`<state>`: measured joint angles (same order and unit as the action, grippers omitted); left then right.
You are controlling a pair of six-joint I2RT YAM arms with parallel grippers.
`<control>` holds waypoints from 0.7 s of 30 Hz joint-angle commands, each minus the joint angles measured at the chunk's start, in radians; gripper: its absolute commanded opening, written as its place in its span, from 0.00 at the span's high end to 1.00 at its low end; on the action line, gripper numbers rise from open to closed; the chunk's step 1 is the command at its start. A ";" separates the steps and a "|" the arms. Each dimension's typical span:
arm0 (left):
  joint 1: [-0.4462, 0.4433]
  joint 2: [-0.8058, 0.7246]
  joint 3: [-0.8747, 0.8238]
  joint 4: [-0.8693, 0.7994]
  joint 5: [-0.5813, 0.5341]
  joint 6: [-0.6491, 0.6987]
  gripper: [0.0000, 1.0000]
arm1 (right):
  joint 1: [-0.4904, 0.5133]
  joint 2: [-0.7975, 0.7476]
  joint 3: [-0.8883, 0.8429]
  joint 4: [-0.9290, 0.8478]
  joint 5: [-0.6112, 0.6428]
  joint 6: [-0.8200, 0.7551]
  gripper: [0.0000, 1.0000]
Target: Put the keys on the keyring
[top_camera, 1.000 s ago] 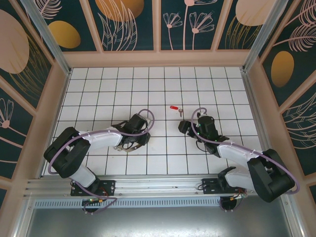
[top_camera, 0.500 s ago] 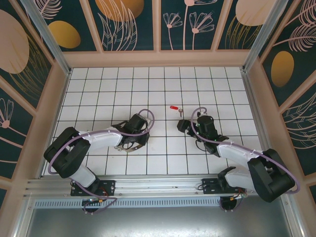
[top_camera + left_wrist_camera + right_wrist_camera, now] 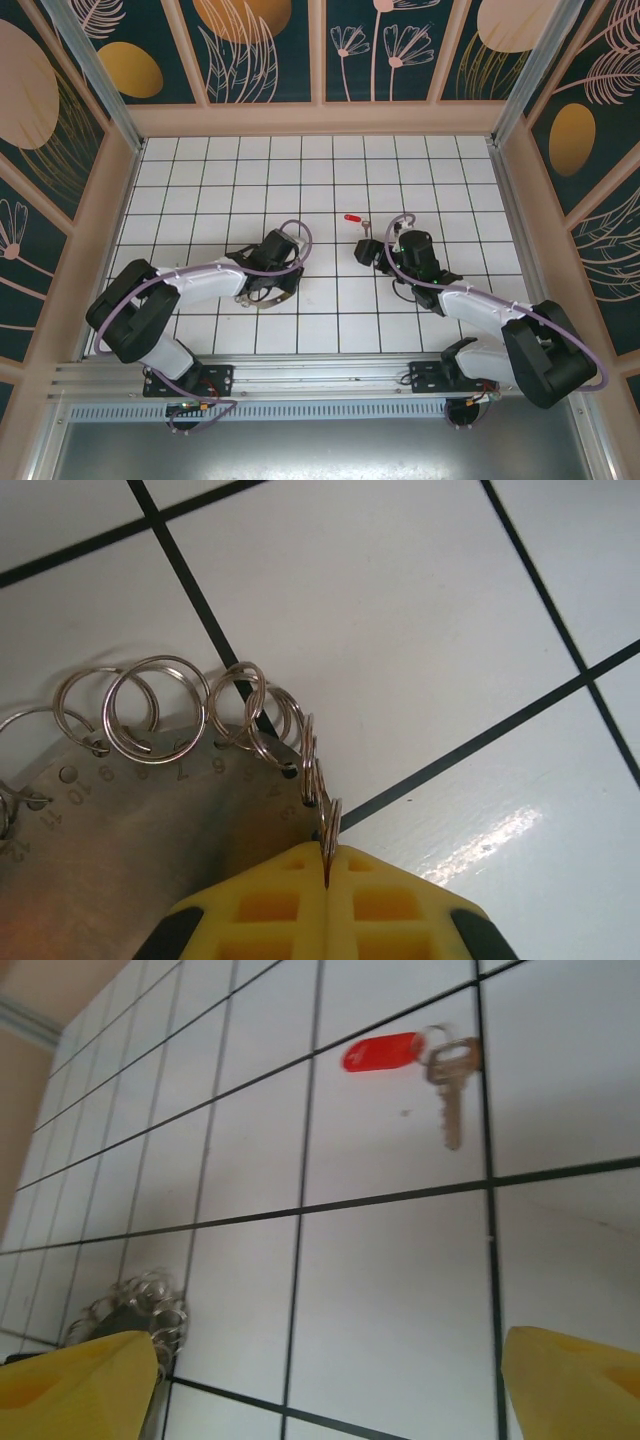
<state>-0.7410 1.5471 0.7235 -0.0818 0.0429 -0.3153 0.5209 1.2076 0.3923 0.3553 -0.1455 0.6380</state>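
Pinching one of the small split rings on the rim of the keyring (image 3: 150,865), the left tool (image 3: 328,868) has its yellow fingers (image 3: 262,912) pressed together, with the wire caught in the seam between them. The keyring is a flat grey metal plate with numbered holes along its edge and a fringe of pale wire loops. It lies flat on the bench (image 3: 320,170), lower left of centre in the overhead view, under the left tool (image 3: 268,286). The right tool (image 3: 325,1385) is spread wide, its two yellow fingers (image 3: 80,1375) sitting at the bottom corners of its wrist view with bare tile between them. The red-tagged key (image 3: 382,1051) lies flat near the top of that view, its silver blade pointing down the frame. From overhead it sits just above the right tool (image 3: 368,250), well apart from the keyring. The bench is glossy white with a black grid of square tiles. Peach-framed walls (image 3: 265,50) carry dark teal panels with leaf and flower prints, and an aluminium rail (image 3: 300,375) runs along the near edge.
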 commanded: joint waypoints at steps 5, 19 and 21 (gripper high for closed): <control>-0.005 -0.094 0.060 0.084 0.026 0.071 1.00 | 0.010 -0.006 0.002 0.204 -0.224 -0.083 0.21; -0.006 -0.182 0.164 0.232 0.157 0.239 1.00 | -0.064 -0.032 0.100 0.257 -0.491 -0.221 0.52; -0.005 -0.188 0.170 0.256 0.189 0.249 1.00 | -0.087 -0.033 0.100 0.289 -0.526 -0.199 0.54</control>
<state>-0.7410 1.3876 0.8570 0.0910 0.1627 -0.1181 0.4599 1.1976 0.4625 0.5743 -0.5880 0.4461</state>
